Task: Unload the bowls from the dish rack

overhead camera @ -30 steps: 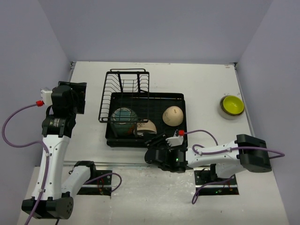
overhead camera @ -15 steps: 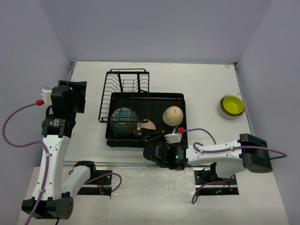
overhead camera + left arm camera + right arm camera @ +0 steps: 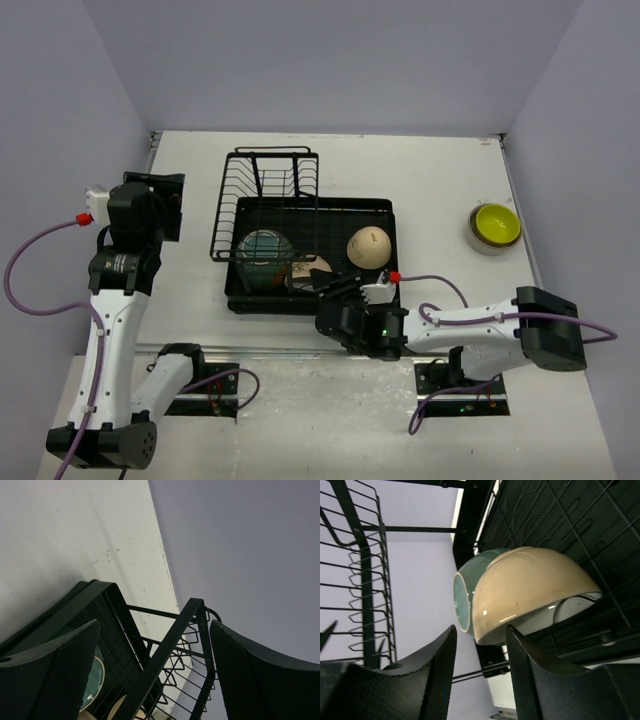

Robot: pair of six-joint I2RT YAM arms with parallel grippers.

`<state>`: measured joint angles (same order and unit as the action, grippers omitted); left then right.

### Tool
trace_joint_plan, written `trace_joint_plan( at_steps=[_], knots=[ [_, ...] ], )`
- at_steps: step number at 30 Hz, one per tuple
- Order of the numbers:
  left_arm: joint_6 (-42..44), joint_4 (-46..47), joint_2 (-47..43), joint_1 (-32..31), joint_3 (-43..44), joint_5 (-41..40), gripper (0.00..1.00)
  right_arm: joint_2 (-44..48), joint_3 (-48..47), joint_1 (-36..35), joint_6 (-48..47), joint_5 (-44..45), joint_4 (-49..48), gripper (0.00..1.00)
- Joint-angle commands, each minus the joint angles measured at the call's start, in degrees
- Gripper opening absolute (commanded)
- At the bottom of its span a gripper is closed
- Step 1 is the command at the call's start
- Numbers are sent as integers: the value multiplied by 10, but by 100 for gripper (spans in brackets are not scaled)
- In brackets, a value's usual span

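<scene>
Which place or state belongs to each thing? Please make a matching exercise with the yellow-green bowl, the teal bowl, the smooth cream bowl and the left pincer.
Things:
1. yellow-green bowl
2. teal bowl
3. smooth cream bowl
4. left pincer

Places or states:
A. in the left part of the dish rack
B. open, holding nothing
C. on the table, outside the rack
D. in the right part of the rack

Pairs: 1-C, 2-A, 3-D, 4-B
</scene>
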<state>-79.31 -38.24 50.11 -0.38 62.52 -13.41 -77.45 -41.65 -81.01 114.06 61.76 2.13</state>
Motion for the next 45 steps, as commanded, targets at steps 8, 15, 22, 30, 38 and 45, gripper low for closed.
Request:
trace_joint_plan(
  at_steps=[8, 15, 22, 30, 38, 45],
  knots=[
    [7, 12, 0, 4, 15, -6, 90, -9, 22, 39, 169, -8, -162, 44],
    [6, 14, 3, 4, 13, -4, 90, -29, 10, 43, 212, -14, -138, 44],
    [3, 20, 9, 4, 12, -4, 90, -57, -4, 44, 281, -12, -80, 41],
    [9, 32, 16, 4, 9, -1, 90, -83, 15, 53, 299, -23, -134, 37],
    [9, 43, 24, 4, 8, 3, 90, -84, 25, 64, 288, -30, -145, 16],
    [7, 44, 24, 4, 1, 5, 90, -68, 24, 64, 292, -30, -123, 0]
  ],
)
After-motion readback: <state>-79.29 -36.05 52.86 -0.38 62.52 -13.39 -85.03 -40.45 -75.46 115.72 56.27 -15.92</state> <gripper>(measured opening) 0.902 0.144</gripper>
